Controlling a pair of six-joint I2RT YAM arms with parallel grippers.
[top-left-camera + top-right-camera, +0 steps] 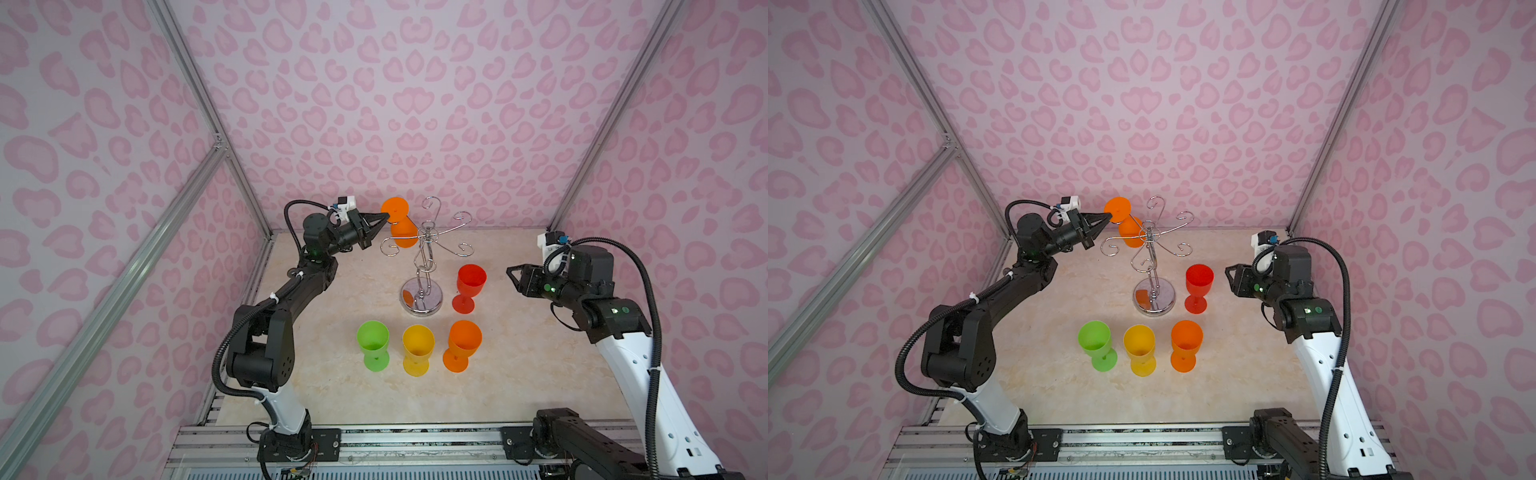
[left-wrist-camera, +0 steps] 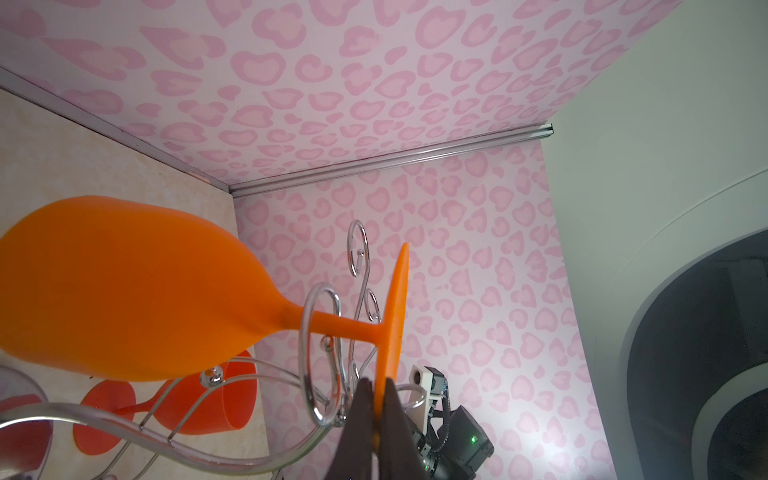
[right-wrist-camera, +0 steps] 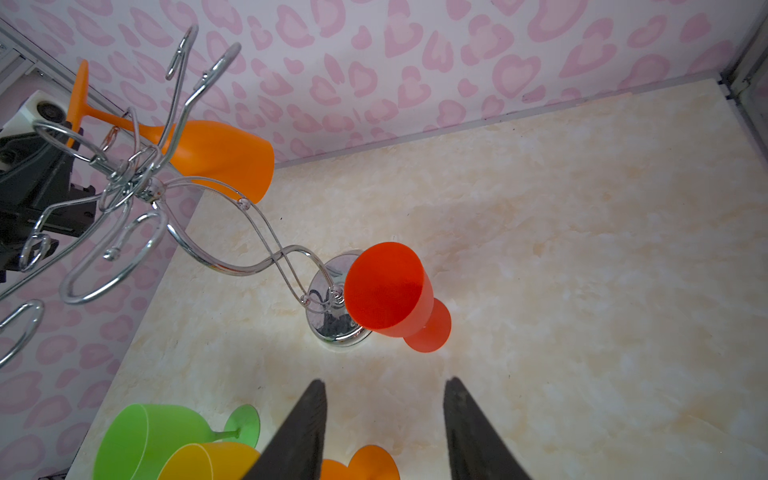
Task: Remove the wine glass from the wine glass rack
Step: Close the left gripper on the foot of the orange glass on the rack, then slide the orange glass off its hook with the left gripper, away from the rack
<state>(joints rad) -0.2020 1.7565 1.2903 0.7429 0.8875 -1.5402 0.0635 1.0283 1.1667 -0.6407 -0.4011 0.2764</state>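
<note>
Near the back edge of the worktop (image 1: 519, 374), the glass (image 1: 401, 230) is hanging tilted on the rack (image 1: 432, 305), stem threading a hook loop, foot up-left, mouth slanting down toward the post. Left claw (image 1: 386, 216) is pinching the foot's rim. Right claw (image 3: 385, 379) is hovering half open, empty, near a red glass (image 1: 471, 280); three glasses (image 1: 418, 343) are standing before the rack.

One wine glass rack (image 1: 428, 301) is holding one wine glass (image 1: 402, 235) at ten o'clock; four are standing: red cup (image 1: 471, 282), green cup (image 1: 373, 338), yellow cup (image 1: 418, 345), orange cup (image 1: 464, 338).
</note>
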